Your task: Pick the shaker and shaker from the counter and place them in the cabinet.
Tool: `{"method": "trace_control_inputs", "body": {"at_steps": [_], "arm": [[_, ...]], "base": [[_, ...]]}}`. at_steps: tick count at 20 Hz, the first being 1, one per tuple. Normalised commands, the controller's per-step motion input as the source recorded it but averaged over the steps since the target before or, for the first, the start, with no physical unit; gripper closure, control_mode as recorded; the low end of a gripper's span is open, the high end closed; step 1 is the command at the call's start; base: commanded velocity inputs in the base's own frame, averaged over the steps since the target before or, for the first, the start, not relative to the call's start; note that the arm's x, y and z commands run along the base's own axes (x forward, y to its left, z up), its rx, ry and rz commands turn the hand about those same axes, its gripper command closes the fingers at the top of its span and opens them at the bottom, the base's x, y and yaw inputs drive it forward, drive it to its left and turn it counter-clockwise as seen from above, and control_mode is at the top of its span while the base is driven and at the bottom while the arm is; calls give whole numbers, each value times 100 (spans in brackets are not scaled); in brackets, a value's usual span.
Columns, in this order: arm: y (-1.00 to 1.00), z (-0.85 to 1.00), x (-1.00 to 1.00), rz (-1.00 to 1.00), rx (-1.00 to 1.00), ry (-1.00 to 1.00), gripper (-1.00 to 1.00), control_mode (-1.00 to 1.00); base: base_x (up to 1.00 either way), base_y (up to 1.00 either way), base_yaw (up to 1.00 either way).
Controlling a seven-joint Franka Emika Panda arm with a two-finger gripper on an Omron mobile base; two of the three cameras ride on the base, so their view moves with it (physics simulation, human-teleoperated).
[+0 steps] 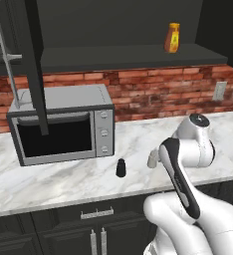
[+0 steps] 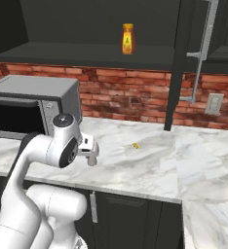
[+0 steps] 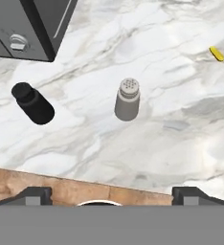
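Nearest the left base camera is the robot's white arm, rising from the lower right and bent over the front edge of the worktop [image 1: 63, 184]. A black shaker [image 1: 121, 168] stands upright on the marble near that front edge, just right of the microwave [image 1: 63, 127], which sits toward the worktop's back left. Beside the arm's elbow a sliver of the light grey shaker [image 1: 152, 159] shows, apart from the black one. Above, the cabinet [image 1: 113, 57] has its door [image 1: 36, 64] swung open, and an orange-yellow bottle [image 1: 172, 38] stands on the shelf toward its right end.

From the right base view, the arm comes up at lower left and the gripper [image 2: 90, 156] hangs over the worktop's front edge, pointing down; how wide its jaws stand cannot be read from this side. The bottle stands on the dark shelf, the microwave sits at the left, and a small yellow scrap [image 2: 135, 145] lies on the marble mid-worktop.

Looking down from the hand view, the two fingertips [image 3: 35, 195] sit far apart at the bottom corners, spread wide with nothing between them. Grey shaker with its silvery perforated cap stands upright on the marble between and ahead of them, untouched. Black shaker stands well to its left, below the microwave's corner. The yellow scrap lies at upper right.
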Motion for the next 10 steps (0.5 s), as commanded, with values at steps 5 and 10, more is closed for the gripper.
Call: {"method": "trace_control_inputs", "body": {"at_steps": [5, 10], "arm": [[0, -25, 28, 0, 0, 0, -100, -100], [0, -18, 46, 0, 0, 0, -100, -100]], "base": [[0, 0, 0], [0, 0, 0]]}}
